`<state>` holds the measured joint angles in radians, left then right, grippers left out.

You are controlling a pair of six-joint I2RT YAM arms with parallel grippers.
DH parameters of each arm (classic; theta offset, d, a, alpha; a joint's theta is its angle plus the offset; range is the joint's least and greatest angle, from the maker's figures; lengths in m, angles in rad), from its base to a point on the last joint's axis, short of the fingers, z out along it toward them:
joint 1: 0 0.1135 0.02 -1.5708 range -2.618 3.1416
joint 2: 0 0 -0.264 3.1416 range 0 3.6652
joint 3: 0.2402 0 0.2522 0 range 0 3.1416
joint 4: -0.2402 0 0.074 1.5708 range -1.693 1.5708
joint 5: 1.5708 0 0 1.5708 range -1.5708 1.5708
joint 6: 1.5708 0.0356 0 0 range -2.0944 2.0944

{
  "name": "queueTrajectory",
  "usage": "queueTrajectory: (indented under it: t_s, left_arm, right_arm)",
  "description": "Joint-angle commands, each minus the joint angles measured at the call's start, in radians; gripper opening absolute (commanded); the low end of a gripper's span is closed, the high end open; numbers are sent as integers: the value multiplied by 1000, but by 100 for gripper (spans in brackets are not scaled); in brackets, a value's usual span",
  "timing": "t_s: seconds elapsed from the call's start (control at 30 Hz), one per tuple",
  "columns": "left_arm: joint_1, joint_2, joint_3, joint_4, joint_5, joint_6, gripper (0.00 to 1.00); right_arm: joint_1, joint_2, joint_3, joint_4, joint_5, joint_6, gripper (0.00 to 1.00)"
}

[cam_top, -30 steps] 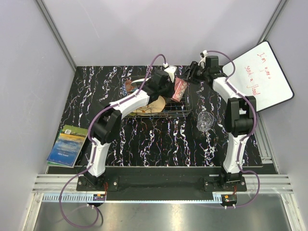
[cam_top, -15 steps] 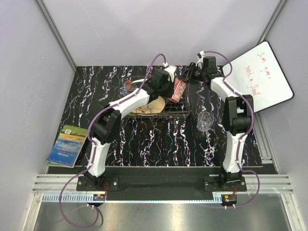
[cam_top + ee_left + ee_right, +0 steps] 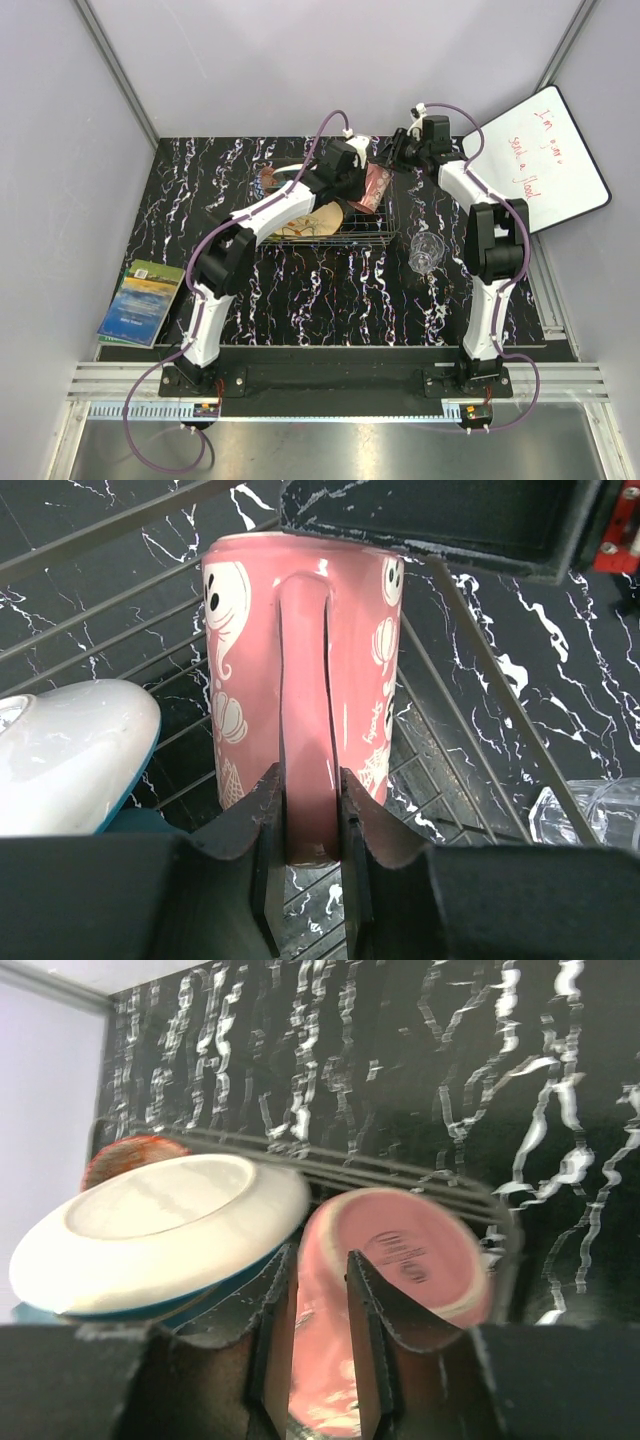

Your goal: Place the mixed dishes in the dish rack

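Note:
The pink mug (image 3: 377, 187) stands tilted in the right end of the dish rack (image 3: 340, 238). My left gripper (image 3: 361, 183) is shut on its handle, seen close in the left wrist view, where the fingers (image 3: 262, 810) clamp the handle of the mug (image 3: 300, 660). My right gripper (image 3: 389, 158) hovers at the rack's far right corner, its jaws a little apart. Past my right gripper (image 3: 318, 1255), the mug's base (image 3: 420, 1250) shows. A teal plate (image 3: 160, 1225), a red patterned bowl (image 3: 268, 180) and a peach floral plate (image 3: 322, 218) lie in the rack. The clear glass (image 3: 428, 250) stands outside it.
A white board with red writing (image 3: 540, 160) leans at the back right, just behind the right arm. A blue-green book (image 3: 140, 300) lies at the table's near left edge. The rack's wire rim (image 3: 470, 650) runs close beside the mug.
The right gripper's jaws have narrowed and it has shifted slightly towards the rack's far corner. The left gripper has kept the mug almost where it was.

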<state>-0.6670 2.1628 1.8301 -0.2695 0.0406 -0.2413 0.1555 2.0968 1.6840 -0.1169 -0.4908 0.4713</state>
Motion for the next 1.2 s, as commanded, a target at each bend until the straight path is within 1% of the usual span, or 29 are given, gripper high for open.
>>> queueTrajectory:
  t_s: [0.0, 0.23, 0.3, 0.37, 0.63, 0.77, 0.83, 0.97, 1.17]
  left_arm:
    - [-37, 40, 49, 44, 68, -32, 0]
    - [-36, 46, 58, 44, 68, -32, 0]
    - [-37, 46, 57, 42, 68, -32, 0]
    - [-36, 43, 55, 38, 71, -32, 0]
    - [-33, 19, 23, 29, 70, -23, 0]
    - [-29, -4, 6, 23, 59, -15, 0]
    - [-26, -24, 3, 21, 50, -7, 0]
    - [-16, -67, 6, 18, 38, 8, 0]
    - [9, -123, 44, -13, 30, 23, 0]
  right_arm:
    - [70, -98, -9, -3, -117, 36, 33]
    - [76, -106, -30, 8, -114, 36, 33]
    - [76, -110, -23, -4, -94, 18, 42]
    - [69, -101, 18, -53, -63, -14, 52]
    - [15, -70, 86, -82, -46, -20, 54]
    - [12, -69, 123, -102, -31, -46, 56]
    - [6, -63, 131, -110, -20, -59, 58]
    - [-7, -41, 131, -113, -31, -49, 58]
    - [-28, -63, 97, -89, -43, -30, 58]
